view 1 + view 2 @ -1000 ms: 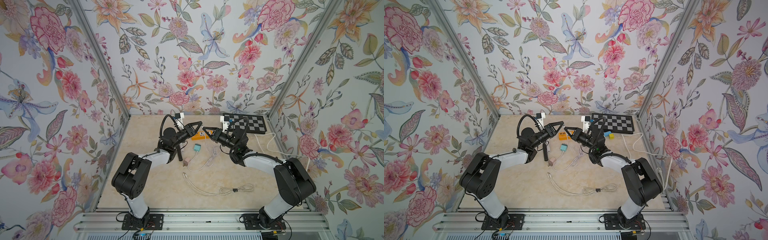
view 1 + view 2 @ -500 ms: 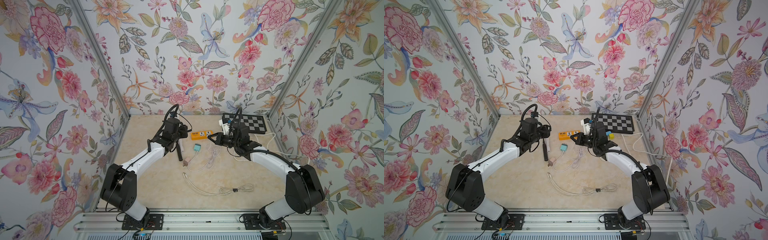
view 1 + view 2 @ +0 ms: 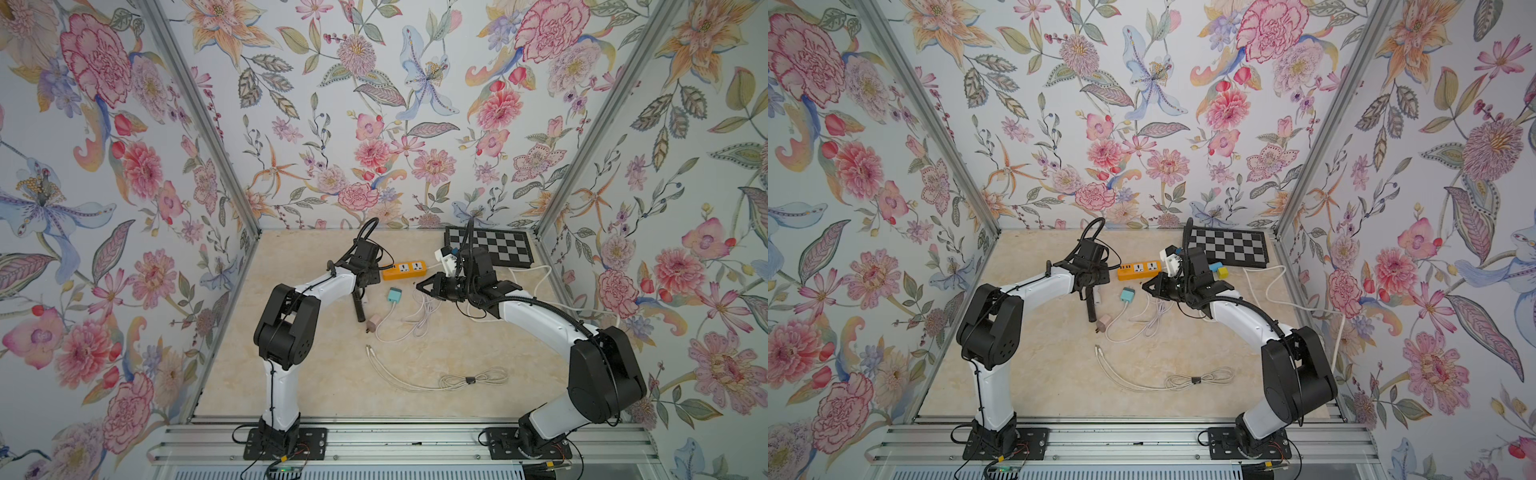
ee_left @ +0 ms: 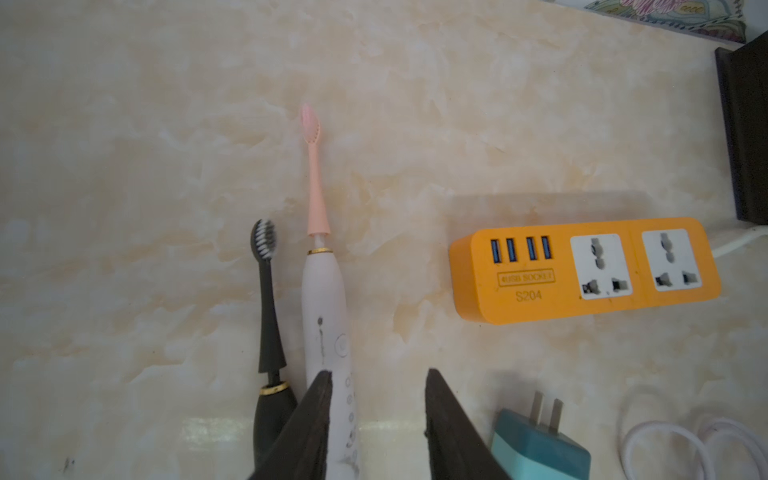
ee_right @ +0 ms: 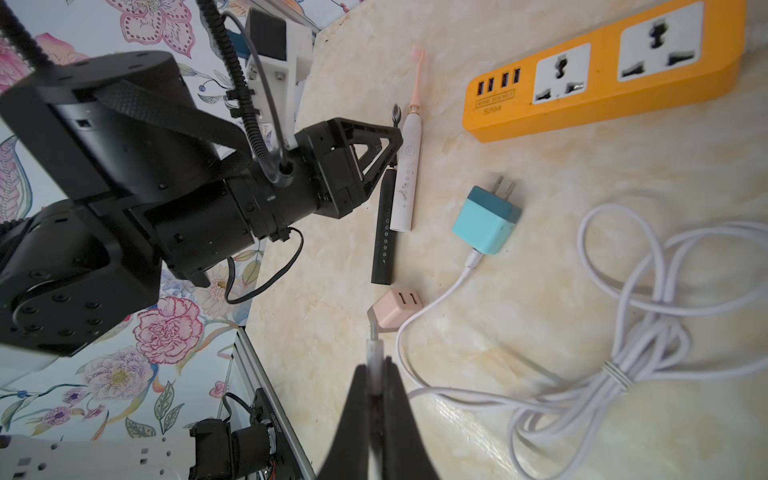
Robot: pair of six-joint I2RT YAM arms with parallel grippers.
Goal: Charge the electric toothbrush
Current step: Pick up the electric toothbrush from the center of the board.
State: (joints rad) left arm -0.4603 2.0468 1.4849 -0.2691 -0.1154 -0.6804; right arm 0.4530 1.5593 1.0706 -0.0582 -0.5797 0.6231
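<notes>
While the white toothbrush (image 4: pixel 324 307) lay flat on the marbled table (image 4: pixel 124 166), close beside a black toothbrush (image 4: pixel 270 332), the left gripper (image 4: pixel 377 372) hung over its handle. The jaws stood partly apart with nothing between them, one finger overlapping the handle in the left wrist view. An orange power strip (image 4: pixel 582 270) lay near, and a teal adapter (image 4: pixel 540 444) lay just beside the gripper. The right gripper (image 5: pixel 376 363) was pinched closed on a white cable plug (image 5: pixel 373 347), near a pink adapter (image 5: pixel 395 307).

Beige marbled tabletop (image 3: pixel 316 374): orange power strip (image 3: pixel 404 269), 12 o'clock; checkerboard (image 3: pixel 490 249), 2 o'clock; black toothbrush (image 3: pixel 358 305), white toothbrush (image 4: pixel 326 307), 11 o'clock; teal charger (image 3: pixel 394 294), pink adapter (image 3: pixel 373 322), white cable (image 3: pixel 419 316), centre; coiled cable (image 3: pixel 469 379), 4 o'clock.
</notes>
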